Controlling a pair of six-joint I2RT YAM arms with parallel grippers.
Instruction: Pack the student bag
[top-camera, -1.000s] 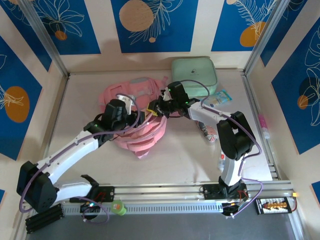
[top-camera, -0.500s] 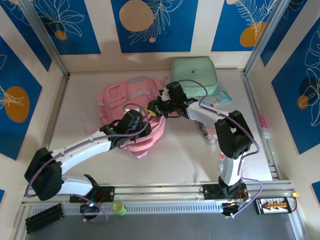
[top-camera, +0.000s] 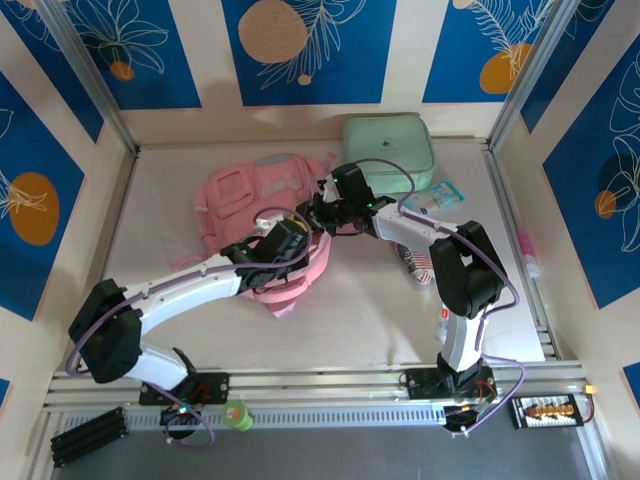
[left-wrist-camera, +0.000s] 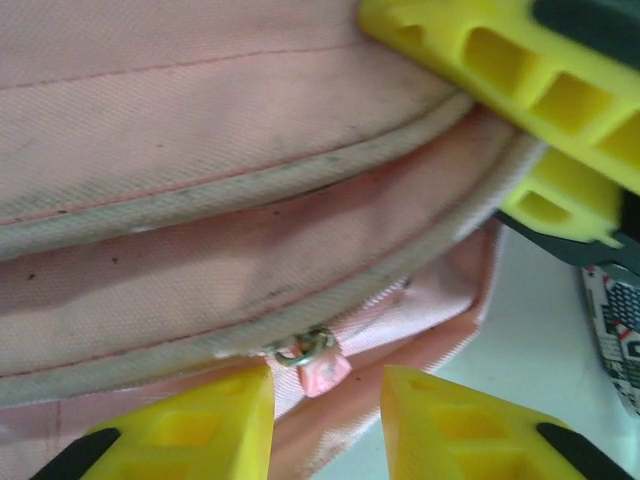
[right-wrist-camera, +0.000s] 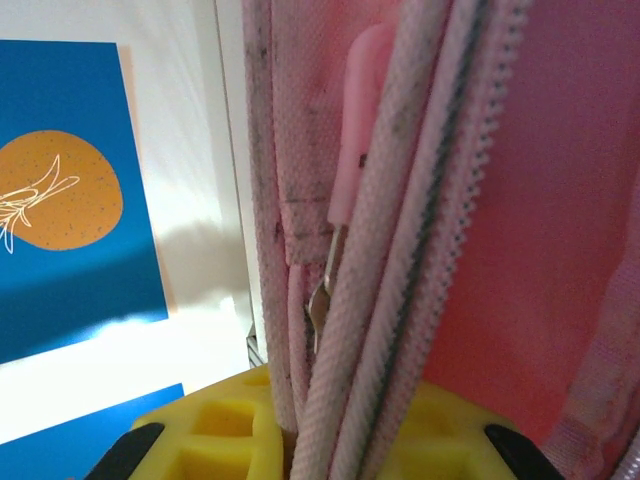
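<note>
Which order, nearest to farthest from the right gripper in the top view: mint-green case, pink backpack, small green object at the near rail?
1. The student bag: its edge is clamped in the right gripper, mid-table.
2. The mint-green case: far side, behind and right.
3. The small green object: near rail, front left.
</note>
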